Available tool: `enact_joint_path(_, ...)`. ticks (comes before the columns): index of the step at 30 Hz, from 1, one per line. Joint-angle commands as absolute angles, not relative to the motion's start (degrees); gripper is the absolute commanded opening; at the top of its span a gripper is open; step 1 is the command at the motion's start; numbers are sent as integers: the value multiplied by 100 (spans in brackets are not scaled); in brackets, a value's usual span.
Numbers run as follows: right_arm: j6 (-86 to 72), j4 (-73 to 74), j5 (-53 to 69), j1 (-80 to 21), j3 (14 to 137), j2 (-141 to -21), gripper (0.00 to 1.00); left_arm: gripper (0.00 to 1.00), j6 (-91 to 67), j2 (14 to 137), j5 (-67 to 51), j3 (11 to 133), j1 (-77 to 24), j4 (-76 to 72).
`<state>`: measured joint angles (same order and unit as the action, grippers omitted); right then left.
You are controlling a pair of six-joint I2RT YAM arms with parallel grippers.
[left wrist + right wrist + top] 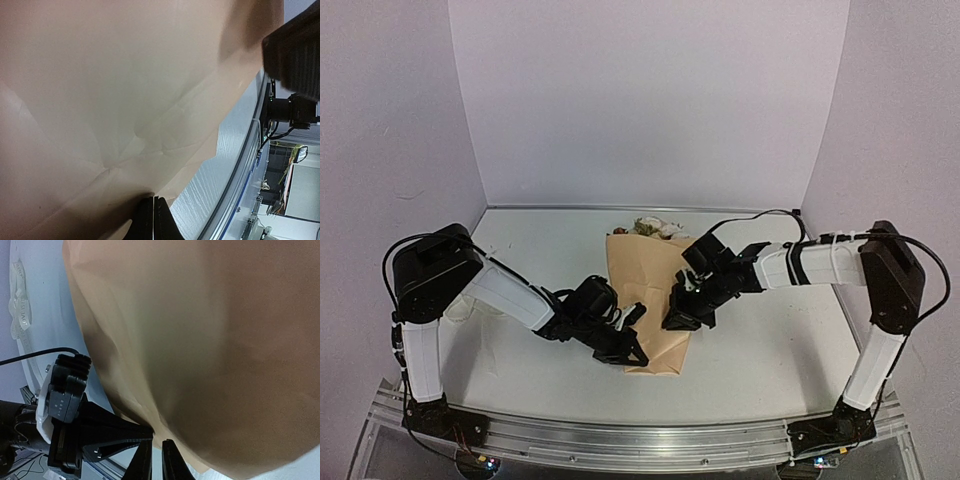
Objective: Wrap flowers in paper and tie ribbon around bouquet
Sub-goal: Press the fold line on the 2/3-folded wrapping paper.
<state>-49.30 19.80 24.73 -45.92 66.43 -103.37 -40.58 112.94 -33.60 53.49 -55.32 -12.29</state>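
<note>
Top external view gives us the bouquet (645, 300) lying near the middle of the table (770, 350), its wide end pointing away from the arm bases and its narrow end towards them. The flowers (655, 227) show at that far end, cream and pink heads with some green, just past the rim of the paper (638, 270). Both arms reach in to the lower part of the cone: the left gripper (630, 345) at its left edge close to the narrow end, the right gripper (680, 318) at its right edge a little farther up. From the left wrist we see creased paper filling most of the frame and the left gripper's fingers (145, 220) clenched together, their tips right at the paper's edge; whether a bit of paper is nipped between them we cannot tell. From the right wrist we see the two fingers (142, 460) drawn nearly together with a thin gap, tips at the paper's lower fold, and we cannot tell if they grip it. The ribbon (20, 305) lies bunched on the table, apart from the bouquet.
</note>
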Motion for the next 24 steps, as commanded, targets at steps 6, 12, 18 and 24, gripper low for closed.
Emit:
enact_joint_path(6, -5390, 1067, 2352, -4864, 6094, -10621, 10, 4, -4072, 11303, -3396, 5329, -5563, -1458)
enact_joint_path(12, -5366, 879, 2156, -4861, 5636, -10754, 9, 4, -4069, 11157, -3433, 5317, -5562, -1491)
enact_joint_path(18, -5408, 785, 2117, -4858, 5527, -10880, 8, 8, -4129, 11049, -3487, 5378, -5382, -1492)
enact_joint_path(24, -5400, 791, 2101, -4855, 5502, -10881, 8, 8, -4475, 11201, -3676, 4997, -4948, -1838)
